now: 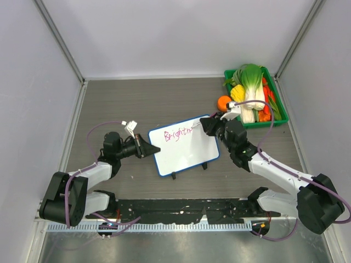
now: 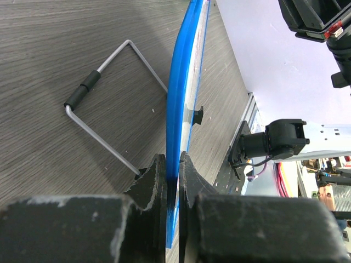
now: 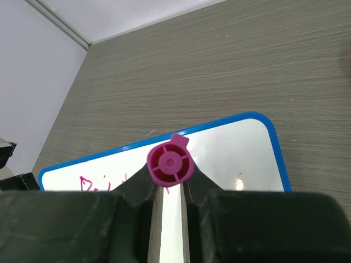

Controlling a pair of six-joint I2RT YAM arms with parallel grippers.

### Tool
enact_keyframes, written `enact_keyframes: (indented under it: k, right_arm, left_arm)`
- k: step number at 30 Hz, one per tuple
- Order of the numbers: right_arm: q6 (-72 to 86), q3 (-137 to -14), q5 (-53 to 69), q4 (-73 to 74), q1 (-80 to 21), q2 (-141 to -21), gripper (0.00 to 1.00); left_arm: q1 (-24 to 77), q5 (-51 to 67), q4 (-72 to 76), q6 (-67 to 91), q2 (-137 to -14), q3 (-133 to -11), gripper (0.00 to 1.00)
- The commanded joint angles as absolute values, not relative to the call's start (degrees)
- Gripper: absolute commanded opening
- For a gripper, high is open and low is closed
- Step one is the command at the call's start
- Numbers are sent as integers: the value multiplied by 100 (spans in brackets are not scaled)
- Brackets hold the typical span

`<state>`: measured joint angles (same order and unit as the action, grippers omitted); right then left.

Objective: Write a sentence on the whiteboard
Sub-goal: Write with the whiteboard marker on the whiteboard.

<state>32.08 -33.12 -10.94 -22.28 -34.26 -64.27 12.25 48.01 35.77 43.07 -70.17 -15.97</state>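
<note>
Left gripper (image 2: 173,171) clenched on blue-framed side edge of whiteboard (image 1: 186,153); board mid-table, between both arms. Right gripper (image 3: 169,185) grasping pink marker (image 3: 170,163), tip at board's upper right. Pink sentence (image 1: 179,133) reads roughly "Brightn". Far right corner: green crate (image 1: 264,125) of vegetables.

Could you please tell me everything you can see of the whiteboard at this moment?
The whiteboard is a small, glossy white rectangle with rounded corners and a thin blue frame. Two black feet stick out at its near edge. It sits mid-table, turned askew. Pink writing reading roughly "Brightn" runs along its far edge. The left gripper has its jaws shut on its left edge; the marker in the right gripper appears to meet the surface where the writing ends.
</note>
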Motion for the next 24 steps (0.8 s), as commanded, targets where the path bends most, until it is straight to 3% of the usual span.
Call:
enact_keyframes:
  k: [1,24]
  right_arm:
    - [3138,-3498,-958,-2295,-3401,-6469,1]
    - [3173,-3041,-949,-2013,-3393,-6126,1]
  left_arm:
    - [1222,4324,3243,3850,-7128,-1591,0]
    - [1213,4333,3261,3850,-7154,-1591,0]
